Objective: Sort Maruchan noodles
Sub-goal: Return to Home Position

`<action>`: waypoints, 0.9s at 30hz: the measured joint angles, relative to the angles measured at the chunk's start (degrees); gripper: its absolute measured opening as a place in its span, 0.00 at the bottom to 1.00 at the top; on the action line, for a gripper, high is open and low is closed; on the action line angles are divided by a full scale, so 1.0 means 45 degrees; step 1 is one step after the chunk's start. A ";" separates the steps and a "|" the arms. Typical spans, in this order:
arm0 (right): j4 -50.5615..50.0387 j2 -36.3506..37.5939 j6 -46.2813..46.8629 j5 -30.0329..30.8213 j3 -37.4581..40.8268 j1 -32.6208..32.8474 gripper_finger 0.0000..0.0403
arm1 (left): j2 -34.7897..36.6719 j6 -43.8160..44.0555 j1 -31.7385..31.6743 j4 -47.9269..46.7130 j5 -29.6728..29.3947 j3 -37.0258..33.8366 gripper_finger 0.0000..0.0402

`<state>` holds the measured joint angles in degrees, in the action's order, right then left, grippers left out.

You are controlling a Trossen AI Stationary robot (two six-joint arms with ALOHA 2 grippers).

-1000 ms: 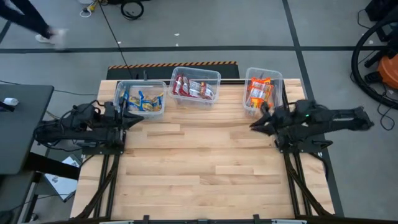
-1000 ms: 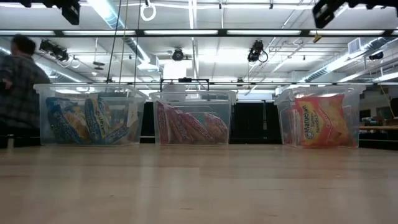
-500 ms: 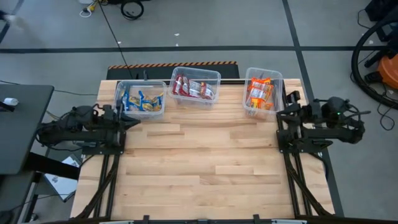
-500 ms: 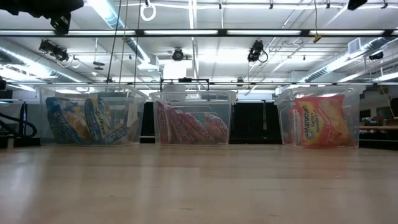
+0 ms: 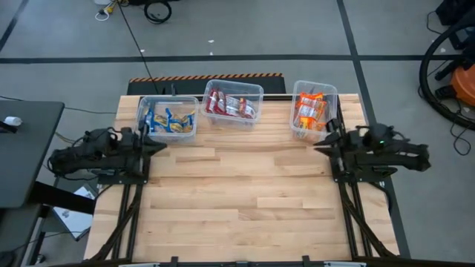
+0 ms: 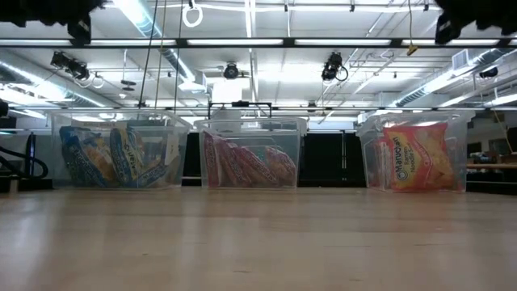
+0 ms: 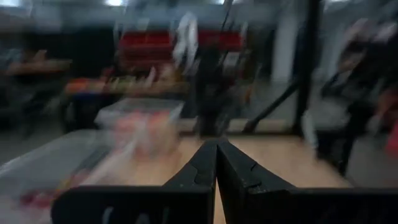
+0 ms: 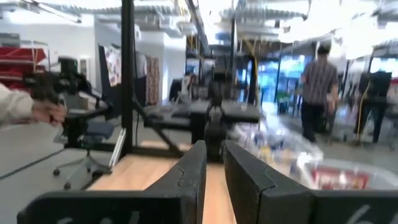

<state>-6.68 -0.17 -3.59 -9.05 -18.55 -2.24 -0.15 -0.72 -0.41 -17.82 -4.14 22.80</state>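
Observation:
The Maruchan noodles lie in three clear tubs along the table's far edge. Blue-yellow packets [image 5: 168, 120] [image 6: 113, 158] fill the left tub. Dark red packets [image 5: 233, 105] [image 6: 246, 166] are in the middle one. Orange packets [image 5: 312, 111] [image 6: 412, 158] are in the right one. My left gripper [image 5: 162, 146] [image 7: 216, 148] is shut and empty at the table's left edge, just near of the left tub. My right gripper [image 5: 319, 147] [image 8: 213, 150] hovers at the right edge, near the orange tub, fingers a narrow gap apart and holding nothing.
Bare wooden tabletop [image 5: 245, 193] stretches from the tubs to the near edge. A black side table [image 5: 22, 148] stands left of the table. In the right wrist view a person [image 8: 320, 87] stands in the room beyond, and a hand [image 8: 22, 107] shows at the picture's edge.
My right arm drew back toward the table's right edge, then swung out again, so its gripper now points at the table from near the orange tub. My left gripper pulled back slightly toward the left edge. A person walked out of the low view. The packets stayed put.

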 joint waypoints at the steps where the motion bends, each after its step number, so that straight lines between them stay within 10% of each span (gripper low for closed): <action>1: 0.0130 0.0007 0.0151 0.0037 0.0347 0.0000 0.16 | -0.0002 0.0069 0.0001 0.0837 0.0328 -0.0198 0.03; 9: 0.4683 0.0007 0.0831 0.0086 0.4013 -0.0010 0.16 | -0.0031 0.1024 0.0000 0.2952 0.1442 -0.2494 0.03; 27: 0.4218 -0.0119 0.0549 0.0541 0.4042 -0.0024 0.16 | -0.0377 0.1322 -0.0004 0.4639 0.1557 -0.4953 0.03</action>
<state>12.30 -0.71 -1.13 -6.61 -0.36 -2.35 -1.84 5.23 -0.43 3.06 2.86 0.51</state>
